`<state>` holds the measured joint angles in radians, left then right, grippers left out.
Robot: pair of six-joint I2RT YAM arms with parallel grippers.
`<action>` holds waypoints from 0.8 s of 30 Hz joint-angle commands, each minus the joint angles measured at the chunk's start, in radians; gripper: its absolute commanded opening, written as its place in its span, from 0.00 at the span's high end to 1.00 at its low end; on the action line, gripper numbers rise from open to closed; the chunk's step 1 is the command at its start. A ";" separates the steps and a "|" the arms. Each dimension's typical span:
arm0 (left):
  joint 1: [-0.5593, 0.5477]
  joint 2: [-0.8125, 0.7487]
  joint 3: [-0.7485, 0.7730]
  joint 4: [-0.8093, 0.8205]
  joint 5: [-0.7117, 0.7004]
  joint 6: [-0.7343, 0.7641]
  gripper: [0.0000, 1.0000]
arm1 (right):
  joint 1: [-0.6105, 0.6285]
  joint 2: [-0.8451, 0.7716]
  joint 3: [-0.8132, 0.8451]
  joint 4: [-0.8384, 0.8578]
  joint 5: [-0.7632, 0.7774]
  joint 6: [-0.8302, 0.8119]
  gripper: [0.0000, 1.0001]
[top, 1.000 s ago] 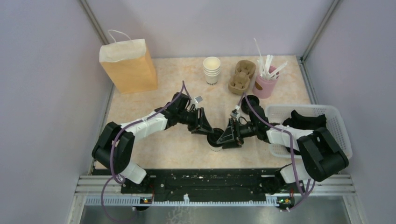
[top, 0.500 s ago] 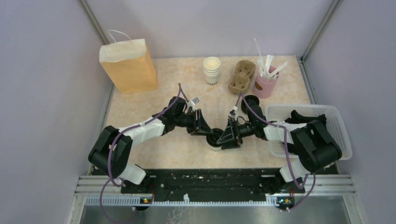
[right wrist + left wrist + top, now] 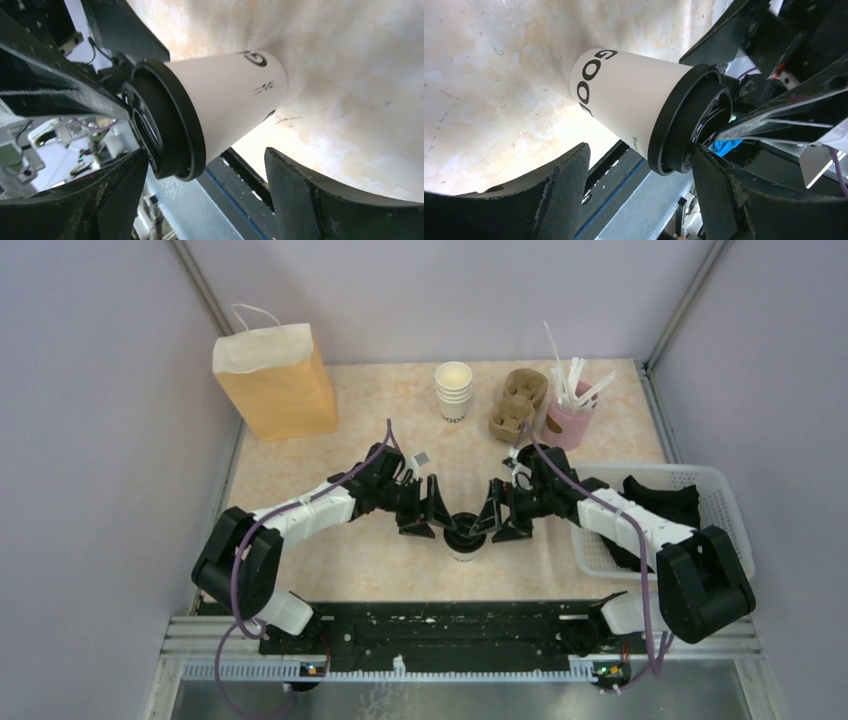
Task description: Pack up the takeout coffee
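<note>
Left claw (image 3: pixel 431 512) and right claw (image 3: pixel 498 515) have spread, flanking the takeout coffee (image 3: pixel 462 537).

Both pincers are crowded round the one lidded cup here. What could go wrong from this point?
1. The left pincer and right pincer both straddle the takeout coffee, open, from opposite sides; if both close, they may clash or squeeze the cup unevenly.
2. One left finger sits close by the black lid; a nudge there could tip the cup or loosen the lid.
</note>
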<state>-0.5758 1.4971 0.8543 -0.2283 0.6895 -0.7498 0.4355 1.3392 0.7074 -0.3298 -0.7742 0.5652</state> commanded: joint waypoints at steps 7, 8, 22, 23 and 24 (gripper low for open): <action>-0.024 0.106 0.033 0.084 0.124 -0.048 0.26 | -0.004 -0.111 0.252 -0.312 0.248 -0.079 0.13; -0.030 0.119 0.038 0.099 0.128 -0.062 0.27 | -0.004 -0.130 0.286 -0.350 0.280 -0.084 0.13; -0.197 0.373 0.295 0.211 0.124 -0.183 0.33 | -0.007 -0.327 0.515 -0.649 0.523 -0.124 0.11; -0.205 0.389 0.319 0.206 0.123 -0.183 0.32 | -0.007 -0.338 0.513 -0.653 0.527 -0.120 0.11; -0.212 0.402 0.340 0.198 0.119 -0.179 0.33 | -0.005 -0.348 0.511 -0.659 0.532 -0.116 0.11</action>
<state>-0.7589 1.8446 1.1122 -0.0448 0.8436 -0.9245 0.4351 1.0370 1.2076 -0.9291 -0.3008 0.4454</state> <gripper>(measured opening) 0.677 0.888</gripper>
